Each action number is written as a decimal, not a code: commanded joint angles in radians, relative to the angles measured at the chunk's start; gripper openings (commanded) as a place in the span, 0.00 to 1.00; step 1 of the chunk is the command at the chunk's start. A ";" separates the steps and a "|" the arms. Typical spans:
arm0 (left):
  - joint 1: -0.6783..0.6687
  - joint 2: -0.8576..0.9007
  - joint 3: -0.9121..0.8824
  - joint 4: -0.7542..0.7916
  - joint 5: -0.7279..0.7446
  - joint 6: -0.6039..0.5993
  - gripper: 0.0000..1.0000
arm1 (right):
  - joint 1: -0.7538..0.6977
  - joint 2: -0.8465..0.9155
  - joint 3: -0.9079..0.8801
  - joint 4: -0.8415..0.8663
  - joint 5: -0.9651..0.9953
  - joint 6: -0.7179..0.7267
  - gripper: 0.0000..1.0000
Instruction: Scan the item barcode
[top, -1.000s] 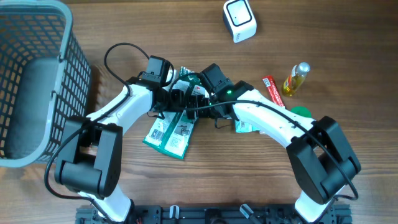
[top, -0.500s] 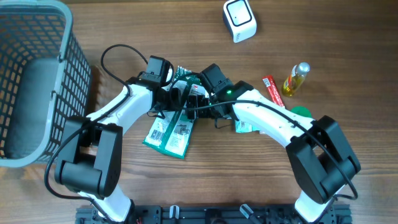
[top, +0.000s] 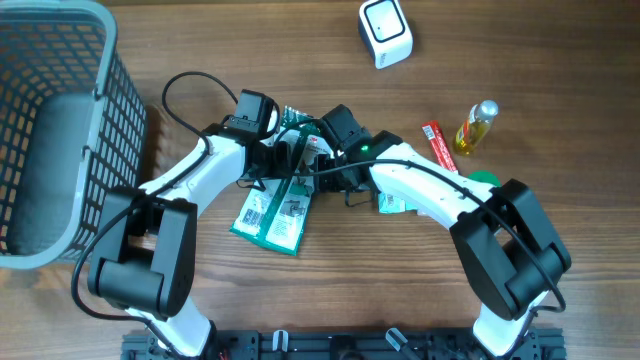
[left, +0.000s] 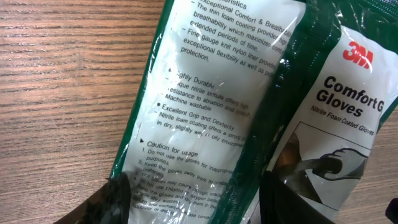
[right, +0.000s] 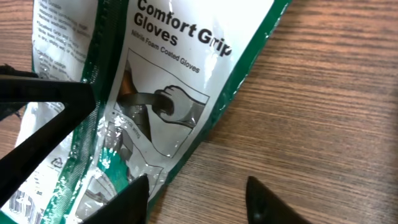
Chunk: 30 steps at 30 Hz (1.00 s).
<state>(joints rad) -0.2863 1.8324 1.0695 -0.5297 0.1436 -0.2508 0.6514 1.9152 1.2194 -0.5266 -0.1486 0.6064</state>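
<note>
One green 3M glove packet lies on the wooden table, its two printed panels side by side (top: 288, 218). My left gripper (top: 288, 152) is at its upper end. In the left wrist view its gripper (left: 193, 202) has its part-open fingers (left: 106, 205) over the packet's panel of text and holds nothing. My right gripper (top: 322, 150) is close beside it. Its jaws (right: 196, 186) stand apart, one finger over the edge of the packet (right: 168, 81), the other over bare wood. The white scanner (top: 385, 32) stands far back.
A grey mesh basket (top: 60, 130) fills the left side. To the right are a small oil bottle (top: 476, 126), a red stick pack (top: 438, 146), a green lid (top: 486, 180) and a small packet (top: 396, 204) under the right arm. Both forearms cross the table's middle.
The right gripper's jaws have narrowed and its arm has shifted slightly left toward the packet. The left gripper and the packet have hardly moved.
</note>
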 joint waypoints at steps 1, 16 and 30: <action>0.002 0.014 -0.023 -0.013 -0.014 -0.019 0.57 | 0.002 0.019 -0.004 0.002 0.022 -0.004 0.41; 0.002 0.014 -0.023 -0.024 -0.014 -0.019 0.61 | 0.002 0.080 -0.004 0.023 0.042 0.002 0.69; 0.004 0.013 -0.023 0.001 -0.014 -0.019 0.69 | 0.004 0.108 -0.004 0.028 -0.182 0.007 0.68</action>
<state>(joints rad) -0.2863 1.8278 1.0698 -0.5362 0.1448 -0.2543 0.6510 1.9667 1.2255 -0.4896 -0.2050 0.6052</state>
